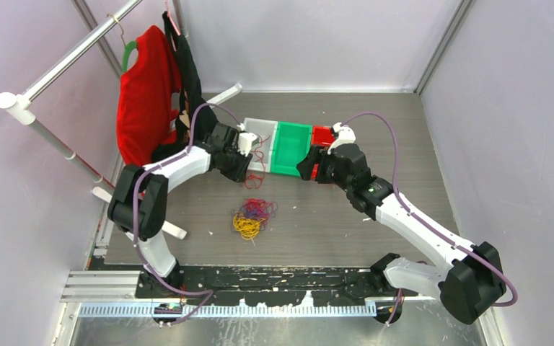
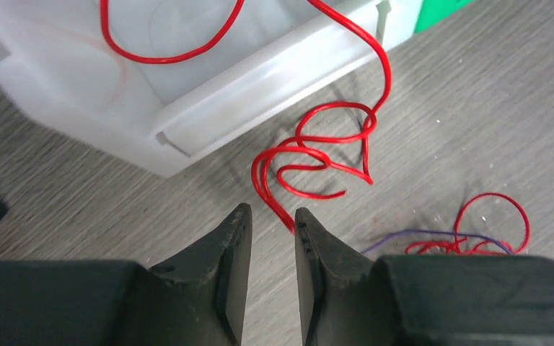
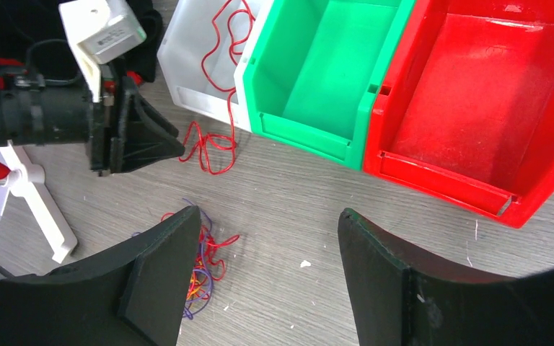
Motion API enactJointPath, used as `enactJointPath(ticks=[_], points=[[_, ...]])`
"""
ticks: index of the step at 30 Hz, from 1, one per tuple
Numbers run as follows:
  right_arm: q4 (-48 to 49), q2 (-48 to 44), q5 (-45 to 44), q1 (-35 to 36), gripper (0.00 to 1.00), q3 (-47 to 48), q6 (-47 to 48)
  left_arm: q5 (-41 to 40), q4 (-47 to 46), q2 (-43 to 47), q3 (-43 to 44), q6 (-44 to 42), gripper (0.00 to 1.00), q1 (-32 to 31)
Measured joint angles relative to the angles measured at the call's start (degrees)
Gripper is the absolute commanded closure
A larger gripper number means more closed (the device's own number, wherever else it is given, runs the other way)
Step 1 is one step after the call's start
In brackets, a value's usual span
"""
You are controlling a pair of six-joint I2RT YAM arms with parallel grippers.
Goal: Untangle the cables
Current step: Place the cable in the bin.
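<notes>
Left claw: jaws stand at a narrow gap, nothing clamped between them. The loose end of a red cable lies on the table right at the tip of the claw's right-hand finger; touching or only just beside, cannot tell. From there the cable runs ahead of the claw in several small loops, climbs over the front rim of the white bin and curls inside it. To the claw's right, more red loops and one purple strand lie on the table, partly hidden behind the finger housing. Right claw: jaws wide, empty, touching nothing, with only table between them. The green bin is directly ahead of it. The red bin is ahead to its right, side by side against the green one. The main tangle of cables, red, yellow and purple, sits well to the left of the right claw, on the near side of both claws and apart from the bins.
</notes>
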State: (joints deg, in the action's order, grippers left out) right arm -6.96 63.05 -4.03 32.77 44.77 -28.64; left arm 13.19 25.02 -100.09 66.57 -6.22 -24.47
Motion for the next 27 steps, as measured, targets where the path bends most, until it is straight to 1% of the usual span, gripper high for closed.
enactJointPath(ticks=[4,7,10,14,16,17,19,23,25,27], points=[[0.0,0.0,0.5,0.0,0.26,0.0,0.0,0.5,-2.1,-2.3,-0.7,1.6,0.63,0.0],[0.1,0.2,0.7,0.0,0.27,0.0,0.0,1.2,-3.1,-3.1,-0.7,3.1,0.64,0.0],[0.2,0.6,1.0,0.0,0.29,0.0,0.0,1.5,-4.6,-3.2,-1.2,4.4,0.71,0.0],[0.5,0.7,1.2,0.0,0.32,-0.1,0.0,2.0,-5.7,-3.5,-1.6,5.7,0.88,0.0],[0.7,0.7,1.2,0.0,0.33,-0.1,0.0,2.3,-6.1,-3.5,-2.0,5.9,0.95,0.0],[0.7,0.7,1.2,0.0,0.34,-0.1,0.0,2.3,-6.2,-3.5,-2.1,6.0,0.98,0.0],[0.8,0.7,1.2,0.0,0.35,-0.1,0.0,2.4,-6.1,-3.5,-2.1,6.0,1.0,0.0],[0.9,0.7,1.2,0.0,0.36,-0.1,0.0,2.8,-4.0,-1.2,-1.4,5.8,1.0,0.0],[0.9,0.7,1.2,0.0,0.36,-0.1,-0.1,3.2,-1.3,0.0,1.4,5.8,1.0,0.0],[1.0,0.7,1.2,0.0,0.37,-0.1,-0.1,3.6,0.5,0.8,6.0,5.8,1.0,0.0]])
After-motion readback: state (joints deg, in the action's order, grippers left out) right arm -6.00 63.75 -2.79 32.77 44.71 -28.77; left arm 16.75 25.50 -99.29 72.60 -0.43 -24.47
